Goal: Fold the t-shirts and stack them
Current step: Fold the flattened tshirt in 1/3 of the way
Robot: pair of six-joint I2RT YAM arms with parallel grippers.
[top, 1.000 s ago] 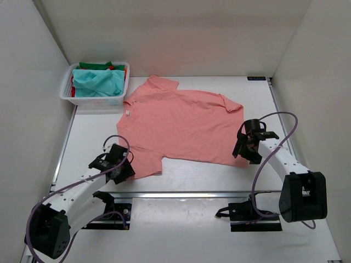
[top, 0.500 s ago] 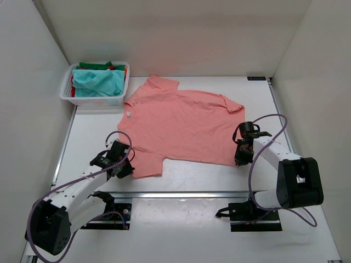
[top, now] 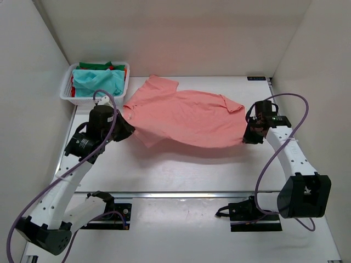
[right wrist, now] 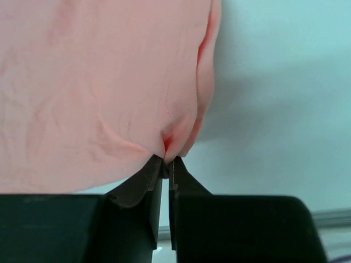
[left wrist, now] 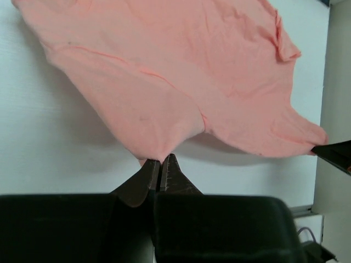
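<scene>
A salmon-pink t-shirt [top: 186,118] lies spread across the middle of the table, its near edge lifted off the surface and casting a shadow. My left gripper [top: 125,129] is shut on the shirt's near left corner [left wrist: 156,150]. At the right, my right gripper [top: 248,137] is shut on the near right corner [right wrist: 173,145]. Both pinched corners hang raised above the table. More t-shirts, a teal one [top: 98,81] with green and red cloth under it, sit in the basket at the back left.
A white plastic lattice basket [top: 93,100] stands at the back left corner, close to the shirt's collar end. White walls close in the table on the left, back and right. Purple cables loop over both arms.
Both grippers closed on the shirt's near corners, then rose and moved away from the front edge. The near edge of the shirt has lifted and moved toward the far side.
</scene>
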